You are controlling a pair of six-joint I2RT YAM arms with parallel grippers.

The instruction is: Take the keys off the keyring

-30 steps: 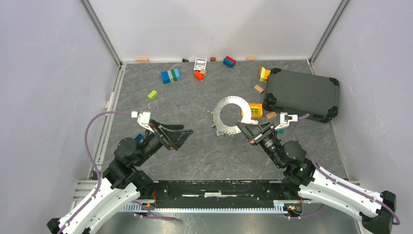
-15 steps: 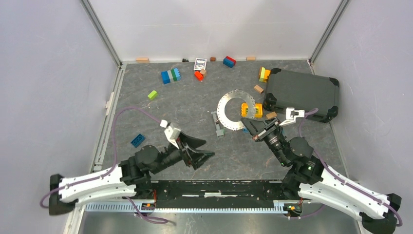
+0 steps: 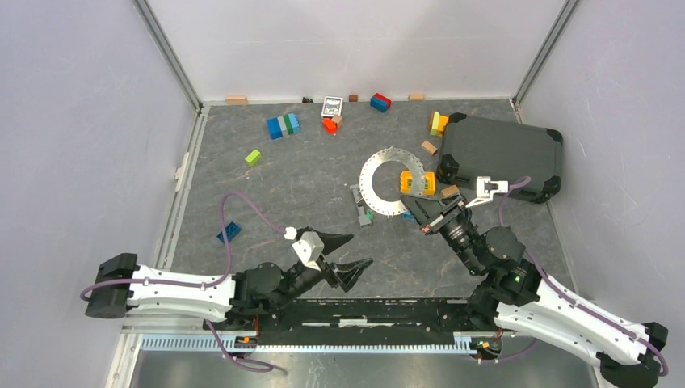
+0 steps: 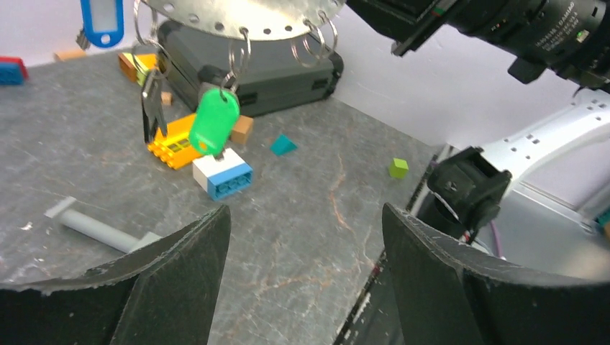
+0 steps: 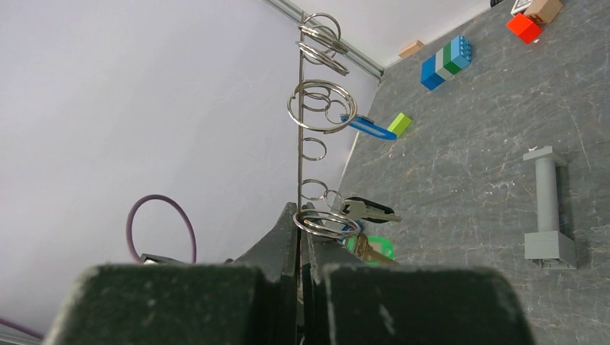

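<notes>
Left fingers [image 4: 162, 287] stand wide apart, we note, with nothing between them, high above the bench [image 3: 299, 186] near its front edge and pointing toward the middle. Just beyond them we see a grey bar [image 3: 361, 208] lying flat on the bench. To its right a silver perforated disc [image 3: 367, 179] is raised off the bench, and several thin wire rings hang from the holes along its rim. In our left wrist view one keyring [image 4: 239, 52] carries a green-headed key [image 4: 214, 123] that dangles above a white and blue brick [image 4: 223, 175]. To the left of it darker grey keys [image 4: 152, 100] hang from another ring, and a blue tag [image 4: 103, 18] hangs further left again. The keys are small, thin and flat, all threaded on their rings. Behind them lies a yellow grid block [image 4: 169, 147]. Our right fingers [image 5: 282, 241] are pressed together on the disc's edge, holding it. Our right wrist view shows the disc edge-on, with the rings sticking out mostly to the right. Right of that grip a dark case [image 3: 501, 153] rests on the bench.
</notes>
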